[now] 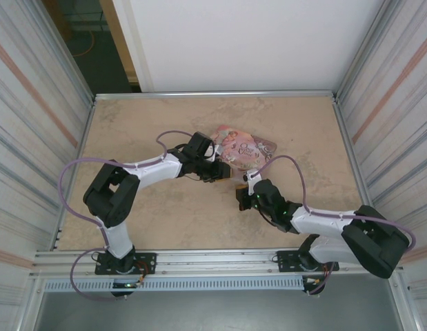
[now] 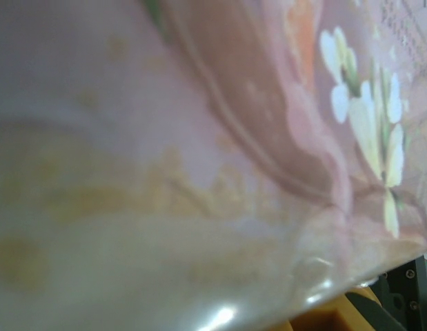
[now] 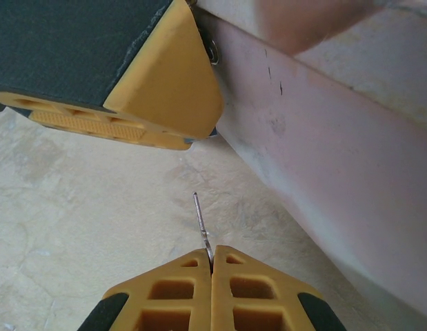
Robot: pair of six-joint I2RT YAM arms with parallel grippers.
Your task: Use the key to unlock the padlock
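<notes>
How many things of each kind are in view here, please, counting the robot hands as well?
pink tin: 1
key: 1
hands: 2, the left hand and the right hand
Total: 4

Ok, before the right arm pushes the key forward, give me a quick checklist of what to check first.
1. Grip: the right claw is shut on the key, with a thin metal blade sticking out. Ok.
2. Clearance: bare table lies between the key tip and the pink tin. Ok.
3. Support: the left claw sits at the tin's near edge. Ok. Whether it grips anything: cannot tell.
4. Aim: the key points roughly toward the left claw's finger, with a gap between them. Ok.
5. Target: where the padlock keyhole sits and faces. Cannot tell.
</notes>
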